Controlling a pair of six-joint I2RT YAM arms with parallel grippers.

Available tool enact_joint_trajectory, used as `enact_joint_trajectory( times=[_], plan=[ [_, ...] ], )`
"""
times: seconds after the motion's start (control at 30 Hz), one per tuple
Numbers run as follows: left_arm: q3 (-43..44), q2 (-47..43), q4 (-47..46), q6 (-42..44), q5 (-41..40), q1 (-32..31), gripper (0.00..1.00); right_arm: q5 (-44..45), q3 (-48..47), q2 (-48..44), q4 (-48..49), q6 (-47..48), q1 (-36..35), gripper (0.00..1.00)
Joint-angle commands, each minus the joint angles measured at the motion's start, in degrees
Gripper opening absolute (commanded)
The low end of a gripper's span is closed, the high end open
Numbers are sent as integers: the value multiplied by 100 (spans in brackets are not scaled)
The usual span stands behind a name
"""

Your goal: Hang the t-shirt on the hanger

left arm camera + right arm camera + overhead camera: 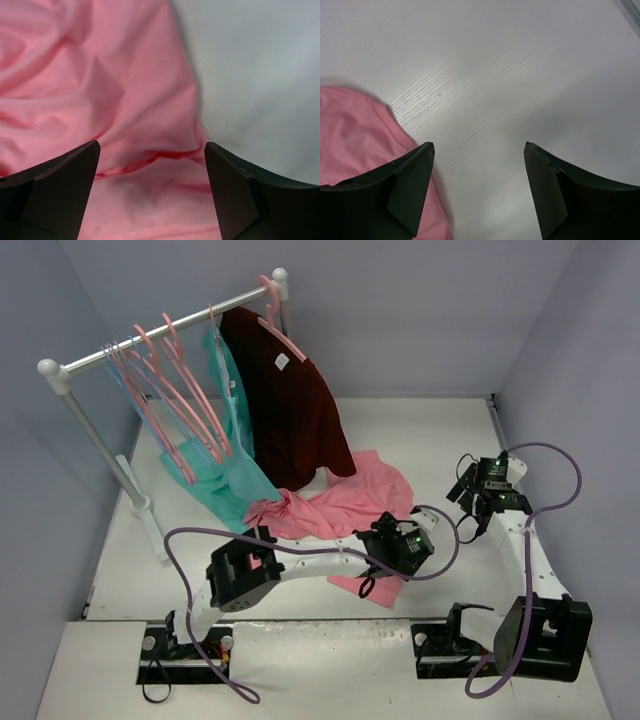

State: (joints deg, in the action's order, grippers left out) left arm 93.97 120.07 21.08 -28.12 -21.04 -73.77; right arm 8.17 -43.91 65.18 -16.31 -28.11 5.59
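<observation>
Lying crumpled on the desk (pixel 440 430) below the rack (pixel 85 359), the t-shirt (pixel 345 502) is free. L jaws spread wide over its near edge, gripping nothing. R jaws also spread, over bare desk just right of the shirt.

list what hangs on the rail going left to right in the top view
empty pink hangers → teal shirt → dark maroon shirt
</observation>
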Motion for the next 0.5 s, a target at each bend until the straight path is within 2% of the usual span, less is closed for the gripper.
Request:
enact_joint_trajectory(
  times=[0.0,0.13,0.17,0.2,0.27,0.3,0.33,0.4,0.47],
  plan=[
    [390,104,-113,-353,-45,16,81,132,59,-143,215,-239,96,70],
    [383,335,-105,-407,-58,-59,77,16,164,-217,260,-213,100,70],
    [346,372,-105,-438,-59,-84,72,-27,183,-223,272,-206,100,70],
    [294,397,-81,-488,-51,-93,59,-102,201,-233,301,-184,100,70],
    [217,430,46,-600,-95,-91,20,-274,237,-253,363,-130,83,70],
    [192,411,191,-664,-200,-79,4,-377,257,-262,406,-106,77,70],
    [107,318,390,-771,-378,-50,0,-505,285,-269,477,-56,48,70],
    [-211,-17,354,-816,-521,11,0,-553,286,-253,530,-4,-20,70],
    [-827,-831,185,-720,-773,84,0,-562,188,-138,580,120,-278,69]
  ],
)
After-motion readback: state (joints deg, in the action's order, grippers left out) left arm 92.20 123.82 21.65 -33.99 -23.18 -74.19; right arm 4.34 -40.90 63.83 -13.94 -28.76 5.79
